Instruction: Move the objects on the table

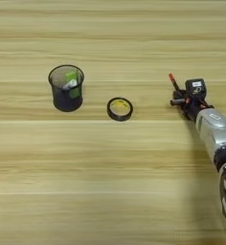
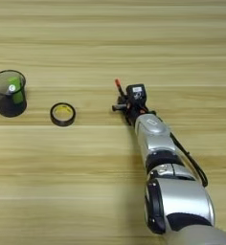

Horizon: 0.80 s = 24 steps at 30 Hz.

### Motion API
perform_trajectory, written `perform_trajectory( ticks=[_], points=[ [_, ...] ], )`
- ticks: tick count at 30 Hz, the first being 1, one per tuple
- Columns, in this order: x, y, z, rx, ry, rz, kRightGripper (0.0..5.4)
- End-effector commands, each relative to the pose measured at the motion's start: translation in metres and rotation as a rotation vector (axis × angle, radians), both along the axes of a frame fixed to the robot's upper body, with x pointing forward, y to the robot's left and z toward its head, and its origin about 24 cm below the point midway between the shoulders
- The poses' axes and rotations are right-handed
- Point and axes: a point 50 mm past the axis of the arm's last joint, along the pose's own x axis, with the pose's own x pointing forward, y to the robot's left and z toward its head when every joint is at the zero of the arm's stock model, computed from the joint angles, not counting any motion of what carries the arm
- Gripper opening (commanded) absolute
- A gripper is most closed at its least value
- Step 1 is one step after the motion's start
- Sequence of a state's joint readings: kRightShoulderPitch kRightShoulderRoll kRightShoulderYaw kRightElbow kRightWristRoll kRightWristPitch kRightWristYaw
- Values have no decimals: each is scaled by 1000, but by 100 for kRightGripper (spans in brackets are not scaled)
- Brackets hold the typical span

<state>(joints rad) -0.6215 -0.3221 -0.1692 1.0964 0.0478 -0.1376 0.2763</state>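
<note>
- Fingers first: the two black fingers (image 1: 178, 97) of the right arm look closed around the thin pen with the red tip (image 1: 173, 81). The pen sticks up and away from them, red end on top, tilted a bit to the left. I cannot tell if its low end touches the wood.
- Biggest thing is the bench (image 1: 110, 191), pale yellow wood with long streaks. It fills both views.
- Next is the silver arm (image 2: 155, 131). It comes in from the bottom right and reaches to the middle right of the bench.
- Then the black mesh cup (image 1: 66, 88), far to the left. It stands upright, and something green and white sits inside.
- Smaller is the black tape ring (image 1: 119, 109) with yellow inside. It lies flat between the cup and the fingers, nearer the cup, touching neither.
- I see no white marker lying out on the bench. The white thing in the cup may be it, but I cannot tell.
- What could go wrong: the pen is thin and seems held near one end, so I think it could tip or slip out if the arm moves fast. If it goes to the cup, the arm may bump the ring on the way.
</note>
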Motion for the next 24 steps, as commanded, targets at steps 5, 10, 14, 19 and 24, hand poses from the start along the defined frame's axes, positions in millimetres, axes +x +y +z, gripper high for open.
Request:
perform_trajectory(
  ticks=[5, 10, 14, 19, 24],
  points=[
    [18, 4, 34, -4, -117, 31, 64],
    [15, 15, 34, 15, -129, 76, 64],
    [10, 34, 35, 41, -137, 144, 64],
    [1, 57, 32, 62, -117, 217, 64],
    [-7, 75, 31, 77, -101, 276, 64]
  ],
)
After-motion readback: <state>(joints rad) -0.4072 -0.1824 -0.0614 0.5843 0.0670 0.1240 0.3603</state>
